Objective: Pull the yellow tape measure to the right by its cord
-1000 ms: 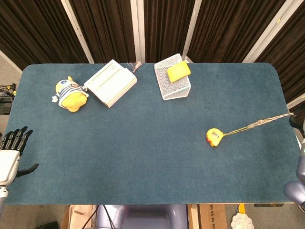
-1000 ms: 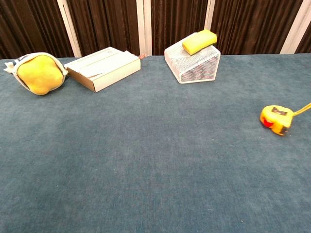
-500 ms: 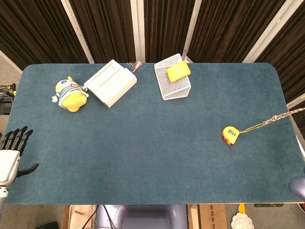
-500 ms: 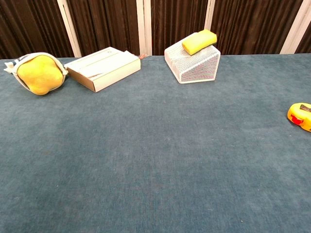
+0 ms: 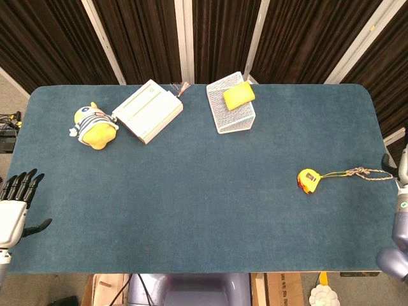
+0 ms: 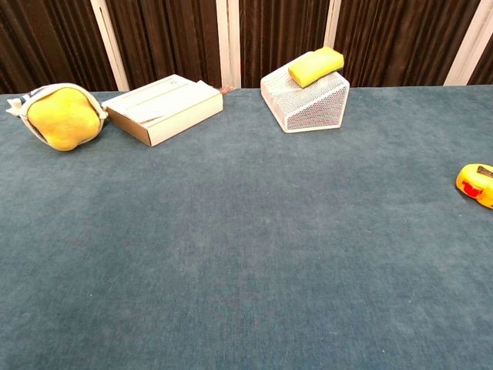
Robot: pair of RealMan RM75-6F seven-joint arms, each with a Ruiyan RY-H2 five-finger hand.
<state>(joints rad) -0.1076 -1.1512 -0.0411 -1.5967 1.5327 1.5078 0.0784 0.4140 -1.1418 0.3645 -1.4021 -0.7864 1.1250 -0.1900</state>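
The yellow tape measure (image 5: 308, 180) lies on the blue table at the right; the chest view shows it at the right edge as the tape measure (image 6: 477, 183). Its braided cord (image 5: 357, 173) lies slack on the cloth and runs right to the table's edge. Only a sliver of my right hand (image 5: 400, 185) shows there at the frame's edge, by the cord's end, and its fingers are hidden. My left hand (image 5: 16, 204) hangs off the table's front left corner, fingers spread, holding nothing.
Along the back stand a yellow plush toy (image 5: 94, 127), a white box (image 5: 148, 111) and a white mesh basket (image 5: 231, 108) with a yellow sponge (image 5: 238, 95) on top. The table's right edge (image 5: 390, 191) is close to the cord's end.
The tape measure slid right over the last second and has since stopped. The cord, taut and raised before, has dropped and now lies slack on the table.
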